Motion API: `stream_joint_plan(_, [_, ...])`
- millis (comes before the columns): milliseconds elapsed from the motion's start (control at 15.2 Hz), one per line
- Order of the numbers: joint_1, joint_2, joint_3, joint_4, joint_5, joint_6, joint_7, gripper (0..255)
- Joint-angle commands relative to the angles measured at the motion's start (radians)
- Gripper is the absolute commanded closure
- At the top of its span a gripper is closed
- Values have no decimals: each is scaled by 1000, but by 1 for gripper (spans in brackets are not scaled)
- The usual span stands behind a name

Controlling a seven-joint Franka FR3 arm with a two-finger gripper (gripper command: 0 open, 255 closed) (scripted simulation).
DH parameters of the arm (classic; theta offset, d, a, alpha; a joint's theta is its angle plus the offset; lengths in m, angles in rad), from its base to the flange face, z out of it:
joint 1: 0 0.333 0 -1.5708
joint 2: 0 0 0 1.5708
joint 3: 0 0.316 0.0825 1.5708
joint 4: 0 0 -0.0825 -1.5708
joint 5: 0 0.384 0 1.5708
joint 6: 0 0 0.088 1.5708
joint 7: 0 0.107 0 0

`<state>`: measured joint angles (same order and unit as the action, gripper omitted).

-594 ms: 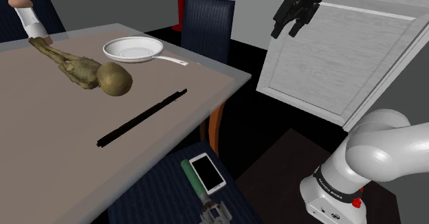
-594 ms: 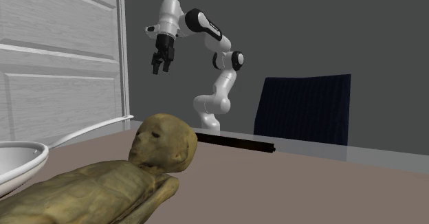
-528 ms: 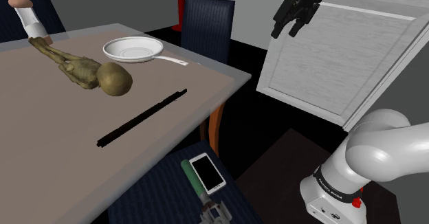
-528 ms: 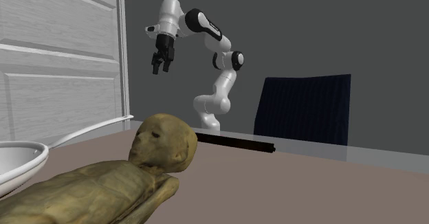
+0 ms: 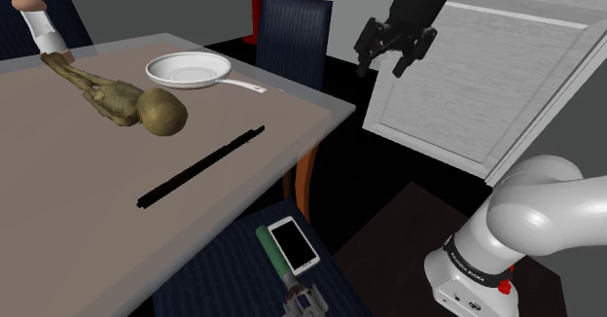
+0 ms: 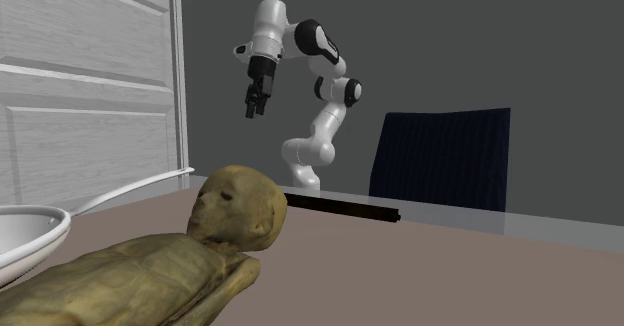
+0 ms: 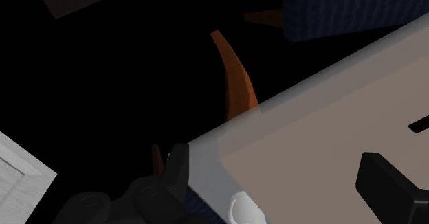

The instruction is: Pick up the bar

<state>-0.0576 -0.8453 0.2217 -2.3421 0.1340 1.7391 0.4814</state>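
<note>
Black bar (image 5: 199,166) lay flat on counter (image 5: 68,150); gripper (image 5: 385,62), spread, hung well right of it; I judged a crosswise mid-length grasp best.

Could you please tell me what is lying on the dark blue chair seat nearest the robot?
A white phone and a green-handled tool lie on the seat; the table covers the seat's far edge.

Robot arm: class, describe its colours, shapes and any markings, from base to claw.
The arm is made of glossy white, rounded, tube-like links joined by dark joints. The claw is all black, with two blocky fingers. Near the base, a dark band carries small white lettering, too small to read, beside a small red mark.
</note>
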Motion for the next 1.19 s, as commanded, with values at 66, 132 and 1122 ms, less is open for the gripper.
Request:
stream_joint_plan(66, [-23, 24, 103, 3, 41, 20, 171, 0])
stream_joint_plan(132, [-32, 36, 138, 9, 53, 26, 226, 0])
stream_joint_plan(1122, [-365, 491, 765, 349, 5, 114, 1109, 0])
